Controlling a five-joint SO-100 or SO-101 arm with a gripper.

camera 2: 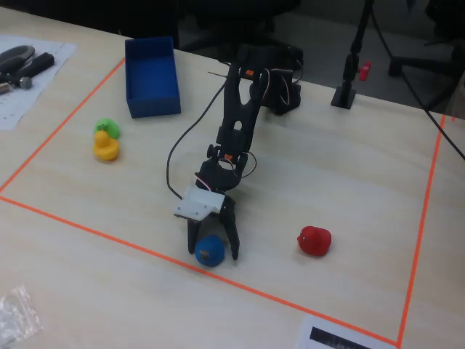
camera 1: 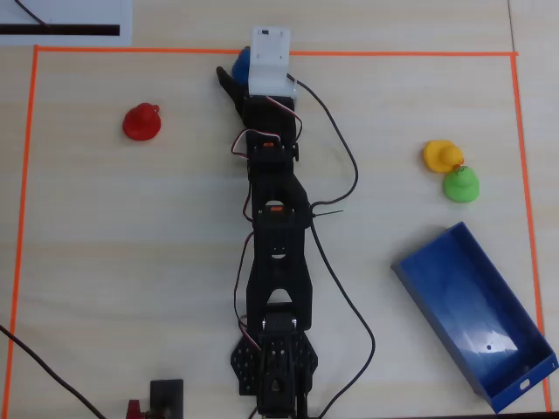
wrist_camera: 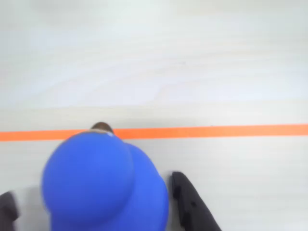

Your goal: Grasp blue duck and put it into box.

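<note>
The blue duck (camera 2: pixel 208 251) sits on the table just inside the orange tape line, and in the overhead view only its edge (camera 1: pixel 238 61) shows beside the white wrist mount. My gripper (camera 2: pixel 212 247) is lowered over it and open, one black finger on each side. In the wrist view the duck (wrist_camera: pixel 103 183) fills the lower left, with small gaps to the fingers (wrist_camera: pixel 190 207) on either side of my gripper (wrist_camera: pixel 91 187). The blue box (camera 1: pixel 480 305) lies at an angle at the lower right of the overhead view, and it is at the far left (camera 2: pixel 154 102) in the fixed view.
A red duck (camera 1: pixel 141 122) sits left of the gripper in the overhead view. A yellow duck (camera 1: pixel 441 155) and a green duck (camera 1: pixel 460 184) touch each other above the box. Orange tape (camera 1: pixel 393 54) borders the work area, passing right by the blue duck. Cables trail along the arm.
</note>
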